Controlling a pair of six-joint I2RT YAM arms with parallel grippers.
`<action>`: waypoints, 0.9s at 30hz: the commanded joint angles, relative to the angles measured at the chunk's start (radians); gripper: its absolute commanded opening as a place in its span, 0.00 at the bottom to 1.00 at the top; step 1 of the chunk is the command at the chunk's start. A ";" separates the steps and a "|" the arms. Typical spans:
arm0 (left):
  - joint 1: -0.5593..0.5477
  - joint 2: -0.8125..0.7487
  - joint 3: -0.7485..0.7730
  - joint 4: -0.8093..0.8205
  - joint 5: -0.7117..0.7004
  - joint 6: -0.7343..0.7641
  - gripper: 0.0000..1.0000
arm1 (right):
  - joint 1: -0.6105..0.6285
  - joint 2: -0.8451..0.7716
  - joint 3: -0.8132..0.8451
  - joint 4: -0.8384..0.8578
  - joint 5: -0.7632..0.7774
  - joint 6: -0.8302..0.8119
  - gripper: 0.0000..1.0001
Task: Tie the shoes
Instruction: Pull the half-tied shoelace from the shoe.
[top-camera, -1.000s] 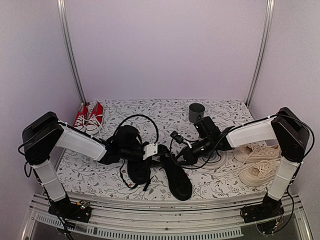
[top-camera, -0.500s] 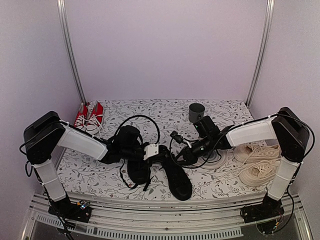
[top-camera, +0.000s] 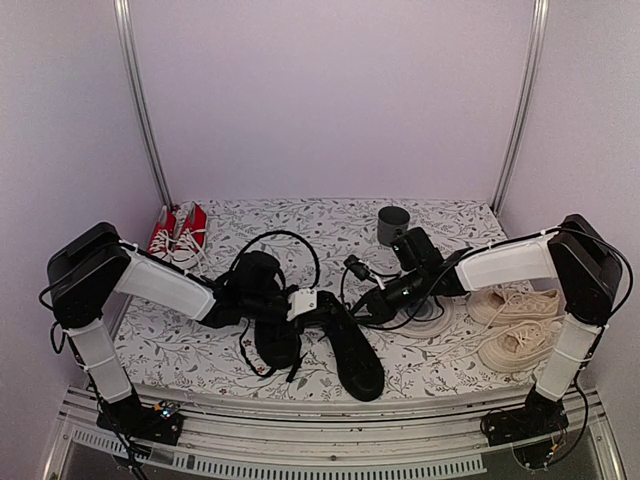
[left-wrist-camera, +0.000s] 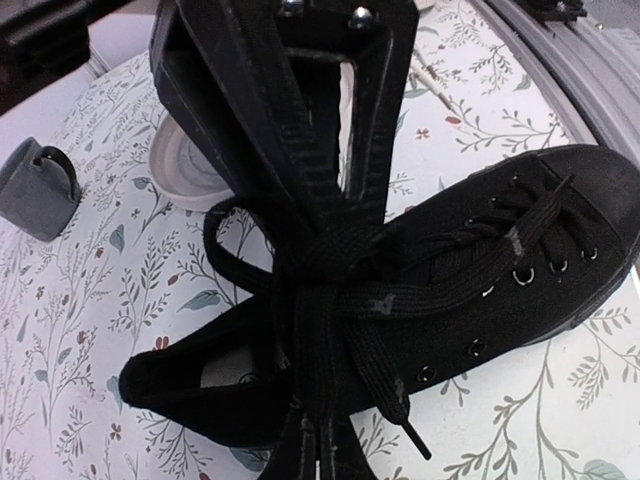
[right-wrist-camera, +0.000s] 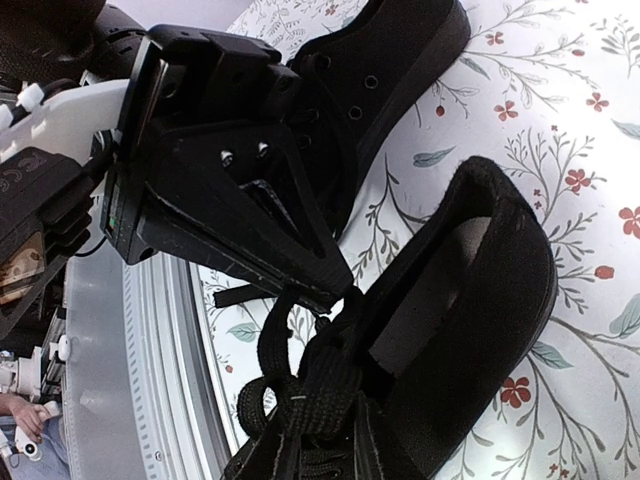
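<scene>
Two black shoes (top-camera: 345, 345) lay side by side at the counter's (top-camera: 450, 365) near middle, the right one between both arms. Left claw (left-wrist-camera: 318, 265) was pressed together on a flat black lace (left-wrist-camera: 385, 300) over that shoe's opening. Right claw (right-wrist-camera: 335, 285) met the laces at the same shoe; its jaws looked nearly together, but a grip could not be confirmed.

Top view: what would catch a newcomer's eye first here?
Both arms meet at mid-table over the black shoes, which lie in a tangle of thin black laces. The left gripper is shut on a lace; the right gripper noses into the same knot. Off to the sides sit small red sneakers at far left and cream sneakers at right.
</scene>
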 joint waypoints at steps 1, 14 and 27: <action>0.011 -0.029 -0.007 -0.010 0.031 0.011 0.07 | 0.002 -0.040 -0.022 0.035 -0.032 0.027 0.21; 0.002 -0.039 0.038 -0.065 -0.050 0.057 0.40 | -0.004 -0.043 0.006 -0.011 -0.003 -0.022 0.31; 0.012 -0.064 0.023 -0.109 -0.086 0.068 0.37 | -0.021 -0.171 -0.055 -0.152 0.093 -0.064 0.38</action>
